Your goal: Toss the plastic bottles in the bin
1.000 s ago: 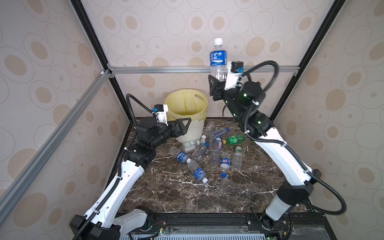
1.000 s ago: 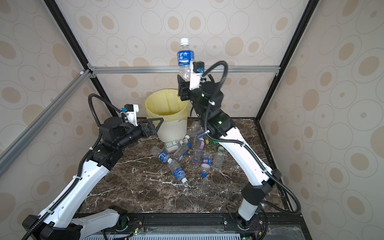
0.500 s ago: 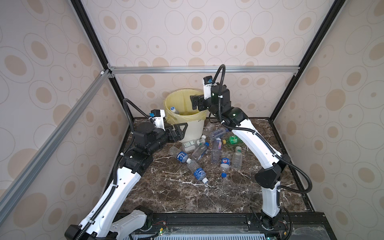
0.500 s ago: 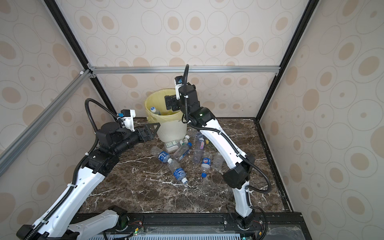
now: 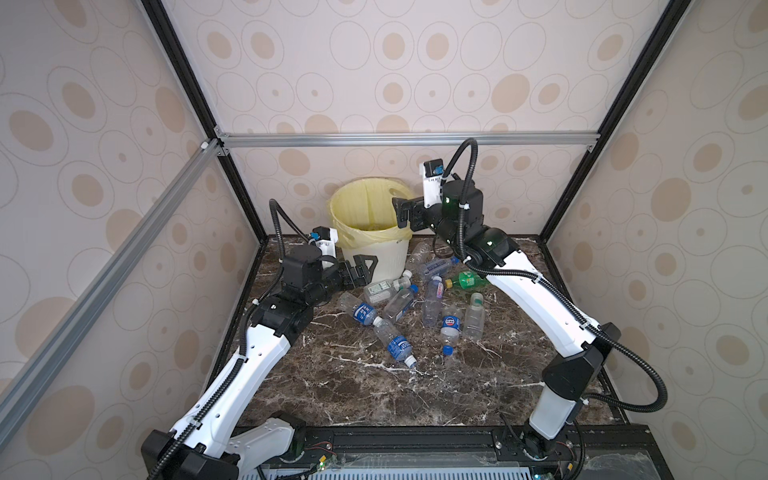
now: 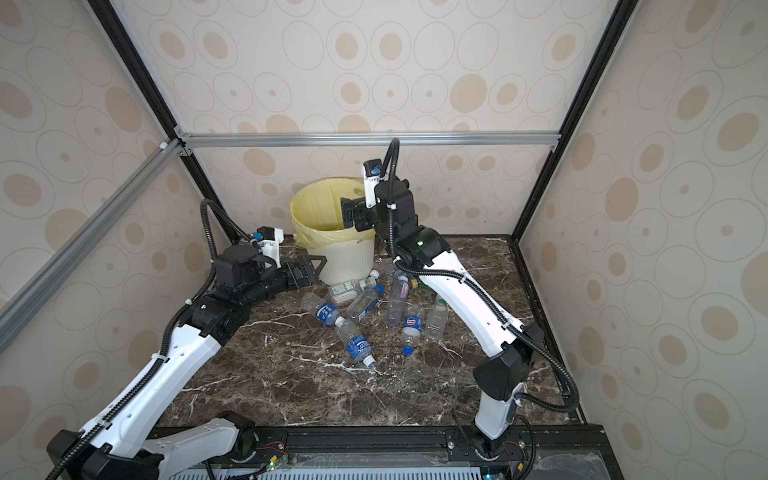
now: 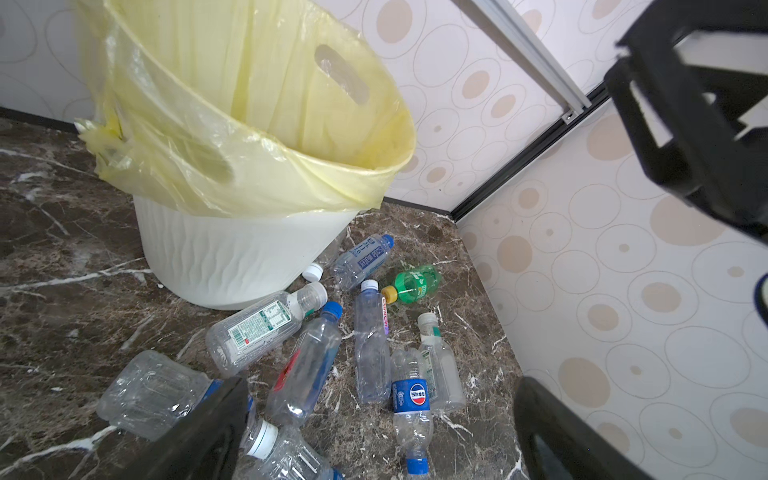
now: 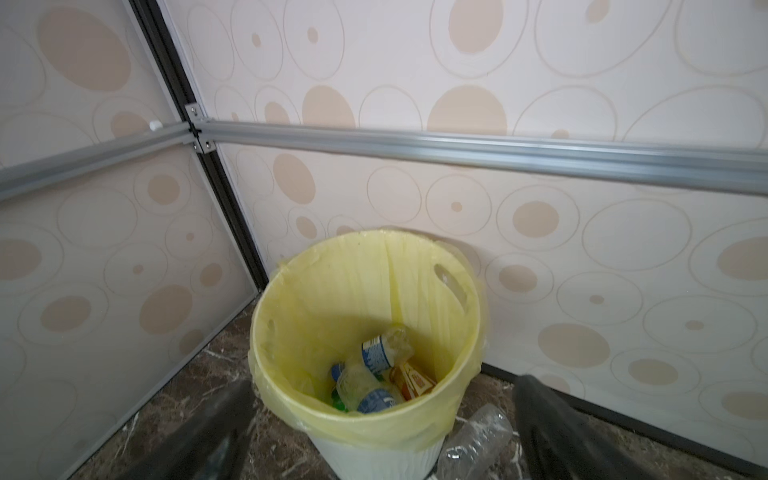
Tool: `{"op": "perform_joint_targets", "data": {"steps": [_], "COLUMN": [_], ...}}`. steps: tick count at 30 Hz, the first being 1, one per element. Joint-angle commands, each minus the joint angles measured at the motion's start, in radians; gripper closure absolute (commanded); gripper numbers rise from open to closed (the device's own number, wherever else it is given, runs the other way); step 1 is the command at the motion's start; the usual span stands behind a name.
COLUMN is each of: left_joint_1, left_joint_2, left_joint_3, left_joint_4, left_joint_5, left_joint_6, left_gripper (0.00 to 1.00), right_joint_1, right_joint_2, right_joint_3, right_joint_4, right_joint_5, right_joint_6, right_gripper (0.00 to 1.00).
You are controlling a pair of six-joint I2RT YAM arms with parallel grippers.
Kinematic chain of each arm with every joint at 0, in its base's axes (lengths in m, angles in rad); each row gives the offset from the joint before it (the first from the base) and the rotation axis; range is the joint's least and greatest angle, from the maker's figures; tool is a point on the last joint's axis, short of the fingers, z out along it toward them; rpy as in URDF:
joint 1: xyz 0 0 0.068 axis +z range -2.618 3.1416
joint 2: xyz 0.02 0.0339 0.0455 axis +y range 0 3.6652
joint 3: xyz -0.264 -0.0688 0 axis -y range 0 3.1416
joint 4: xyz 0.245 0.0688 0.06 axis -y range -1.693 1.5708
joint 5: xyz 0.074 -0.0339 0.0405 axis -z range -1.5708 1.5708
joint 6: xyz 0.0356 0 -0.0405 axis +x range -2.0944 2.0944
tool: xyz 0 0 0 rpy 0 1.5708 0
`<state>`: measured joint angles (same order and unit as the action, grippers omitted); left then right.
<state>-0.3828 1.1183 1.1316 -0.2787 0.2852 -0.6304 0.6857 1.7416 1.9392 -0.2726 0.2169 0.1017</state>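
On the marble tabletop (image 5: 374, 395), plastic bottles (image 5: 397, 345) are lying scattered beside the bin (image 5: 386, 257), likely light, slippery and crushable, best gripped mid-body, while the left pincer (image 5: 361, 268) near them and the right pincer (image 5: 405, 214) by the bin's rim are gaping wide, empty.

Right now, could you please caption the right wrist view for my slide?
Open right gripper looks down into the yellow-lined bin holding several bottles; one clear bottle lies on the table beside it.
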Motion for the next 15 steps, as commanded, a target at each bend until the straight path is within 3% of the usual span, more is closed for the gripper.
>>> {"op": "perform_joint_targets", "data": {"steps": [1,15], "left_joint_1": [-0.005,-0.003], "left_joint_2": [0.007,0.077], "left_joint_3": [-0.003,-0.188], "left_joint_4": [-0.038,0.015], "left_joint_5": [-0.023,-0.073], "left_joint_6": [0.027,-0.133], "left_gripper": [0.01,0.01], "right_joint_1": [0.000,0.010], "right_joint_2": [-0.104,-0.378], "right_joint_3": [-0.137,-0.675], "right_joint_4": [0.050,0.118], "right_joint_5": [-0.015,-0.097], "right_joint_6": [0.021,0.098], "right_gripper": [0.00,0.00]}}
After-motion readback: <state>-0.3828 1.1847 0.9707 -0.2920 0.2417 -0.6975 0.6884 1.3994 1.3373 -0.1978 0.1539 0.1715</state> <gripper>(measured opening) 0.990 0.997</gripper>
